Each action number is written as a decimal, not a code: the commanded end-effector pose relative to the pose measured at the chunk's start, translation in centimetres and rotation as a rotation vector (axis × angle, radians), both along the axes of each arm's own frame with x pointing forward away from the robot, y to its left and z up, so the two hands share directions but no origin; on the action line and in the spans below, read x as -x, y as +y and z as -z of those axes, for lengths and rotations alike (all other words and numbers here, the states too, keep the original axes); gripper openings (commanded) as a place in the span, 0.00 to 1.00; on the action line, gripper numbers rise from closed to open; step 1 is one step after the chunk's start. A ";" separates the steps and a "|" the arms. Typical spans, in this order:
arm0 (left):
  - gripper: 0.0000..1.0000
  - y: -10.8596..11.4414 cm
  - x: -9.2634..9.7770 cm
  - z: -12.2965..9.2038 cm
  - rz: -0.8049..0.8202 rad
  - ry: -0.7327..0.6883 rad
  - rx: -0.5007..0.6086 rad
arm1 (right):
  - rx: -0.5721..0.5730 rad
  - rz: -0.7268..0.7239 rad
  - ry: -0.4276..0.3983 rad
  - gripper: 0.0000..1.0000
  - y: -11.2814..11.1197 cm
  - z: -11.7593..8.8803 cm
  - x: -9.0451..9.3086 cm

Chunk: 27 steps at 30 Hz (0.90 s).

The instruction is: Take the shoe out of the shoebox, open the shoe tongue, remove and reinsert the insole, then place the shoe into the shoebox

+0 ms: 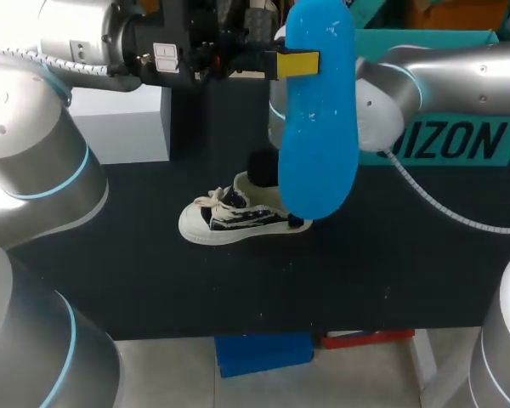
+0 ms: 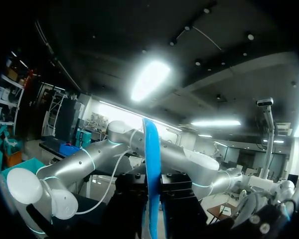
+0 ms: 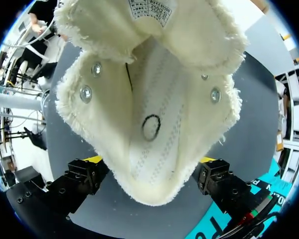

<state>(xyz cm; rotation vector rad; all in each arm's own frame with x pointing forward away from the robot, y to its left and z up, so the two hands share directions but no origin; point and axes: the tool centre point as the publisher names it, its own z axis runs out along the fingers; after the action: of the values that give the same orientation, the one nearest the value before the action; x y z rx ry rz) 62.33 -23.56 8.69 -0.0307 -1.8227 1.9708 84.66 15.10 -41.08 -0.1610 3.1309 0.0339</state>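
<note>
My left gripper (image 1: 296,64) is raised high above the table and shut on a blue insole (image 1: 319,110), which hangs lengthwise down from it. In the left wrist view the insole (image 2: 152,149) stands edge-on between the fingers of the left gripper (image 2: 152,209). A cream shoe (image 1: 238,217) with dark side panels and loose laces lies on the black table (image 1: 153,280). My right gripper (image 1: 263,170) is at its heel, largely hidden behind the insole. The right wrist view looks into the shoe's mouth (image 3: 149,109), tongue pulled forward. The right gripper (image 3: 149,164) is open wide, its fingers on either side of the heel.
A white box (image 1: 123,123) stands at the back left of the table. A teal box (image 1: 459,136) with dark lettering stands at the back right, behind my right arm. The shoe lies near the table's middle, with bare tabletop in front of it.
</note>
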 end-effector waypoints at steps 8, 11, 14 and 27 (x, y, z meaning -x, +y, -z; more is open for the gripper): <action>0.00 -0.1 0.1 0.1 -0.003 0.000 0.002 | -0.057 -0.033 0.001 1.00 -0.2 -0.6 -0.3; 0.00 -0.1 0.1 0.1 -0.003 0.000 0.002 | -0.113 -0.041 -0.003 1.00 -0.6 -0.8 -0.6; 0.00 -0.1 0.1 0.1 -0.003 0.000 0.002 | -0.170 -0.028 -0.013 1.00 -1.1 -1.2 -0.9; 0.00 -0.1 0.1 0.1 -0.003 0.000 0.002 | -0.532 -0.081 0.063 1.00 -2.0 -0.8 -1.9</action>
<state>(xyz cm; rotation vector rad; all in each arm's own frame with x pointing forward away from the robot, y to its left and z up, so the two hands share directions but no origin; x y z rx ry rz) 62.32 -23.55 8.69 -0.0307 -1.8227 1.9710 86.30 13.75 -39.63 -0.2636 3.0813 0.5491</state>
